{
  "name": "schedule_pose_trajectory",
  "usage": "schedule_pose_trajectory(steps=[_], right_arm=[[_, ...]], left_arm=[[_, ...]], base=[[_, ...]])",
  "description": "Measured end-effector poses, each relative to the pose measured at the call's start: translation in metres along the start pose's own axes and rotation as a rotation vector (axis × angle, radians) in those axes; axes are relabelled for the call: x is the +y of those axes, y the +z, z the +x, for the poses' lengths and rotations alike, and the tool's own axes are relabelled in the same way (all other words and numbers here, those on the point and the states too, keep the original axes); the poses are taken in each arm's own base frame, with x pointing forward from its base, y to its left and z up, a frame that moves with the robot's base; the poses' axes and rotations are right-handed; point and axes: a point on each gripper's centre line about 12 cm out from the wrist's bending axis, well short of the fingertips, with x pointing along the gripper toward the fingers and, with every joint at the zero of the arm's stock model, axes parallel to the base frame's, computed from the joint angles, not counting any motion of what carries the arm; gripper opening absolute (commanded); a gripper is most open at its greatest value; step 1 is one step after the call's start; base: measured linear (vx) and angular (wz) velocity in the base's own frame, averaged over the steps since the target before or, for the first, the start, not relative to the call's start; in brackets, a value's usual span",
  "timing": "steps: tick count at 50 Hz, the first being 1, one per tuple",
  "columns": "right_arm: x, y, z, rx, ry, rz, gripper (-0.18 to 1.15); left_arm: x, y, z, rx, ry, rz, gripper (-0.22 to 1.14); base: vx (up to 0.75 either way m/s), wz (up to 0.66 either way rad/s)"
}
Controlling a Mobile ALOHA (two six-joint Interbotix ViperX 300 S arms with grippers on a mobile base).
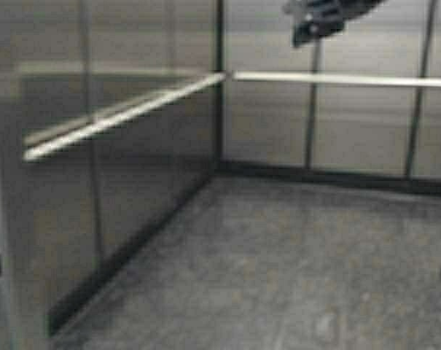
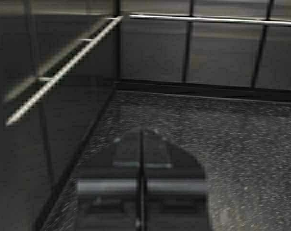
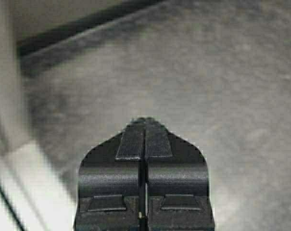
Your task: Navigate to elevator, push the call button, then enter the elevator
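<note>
My left gripper [image 2: 141, 139] was clenched, its two fingers pressed together along a thin seam with nothing between them, and it was held level well above the speckled grey floor [image 2: 241, 144]. Ahead of it the floor ran to a dark baseboard [image 2: 193, 89] at the foot of the elevator [image 2: 222, 53] rear wall, brushed steel panels split by dark vertical seams. A pale handrail [image 2: 63, 70] ran along the side wall to that gripper's left and met a second rail across the rear wall at the corner.

My right gripper [image 3: 145, 126] was likewise clenched on nothing, ribbed pads [image 3: 131, 142] flat against each other, pointing down at the same mottled floor. Just beside it stood a pale upright edge [image 3: 8, 82], and beyond it a dark strip at a wall's foot.

From the high view I was facing the elevator's inner corner [image 1: 219, 124], with the floor [image 1: 293, 262] spreading before me. A dark part of an arm [image 1: 318, 18] showed high up against the rear wall. No call button showed in any view.
</note>
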Motion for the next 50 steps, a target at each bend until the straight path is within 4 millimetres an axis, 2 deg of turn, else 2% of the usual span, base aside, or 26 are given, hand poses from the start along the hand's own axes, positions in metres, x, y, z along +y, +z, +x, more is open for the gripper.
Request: schedule_pose_trajectory(steps=[21,29,43,50], right_arm=[[0.003,-0.003,0.004,0.012,0.01,-0.002,0.06],[0.002,-0.008,0.009,0.034,0.01,0.0,0.06],[0.006,0.002,0.011,0.001,0.025,-0.011,0.06],[0.01,0.0,0.011,0.006,0.034,-0.021,0.06]], left_arm=[[0.0,0.005,-0.002,-0.02,0.0,-0.01,0.03],[-0.001,0.001,-0.002,-0.006,-0.005,-0.005,0.03],[-0.001,0.006,0.0,-0.026,-0.007,-0.008,0.03],[-0.001,0.003,-0.001,-0.018,-0.008,-0.009,0.03]], base=[[0.53,-0.35],[0.6,-0.37],[0.62,-0.1],[0.65,-0.01]])
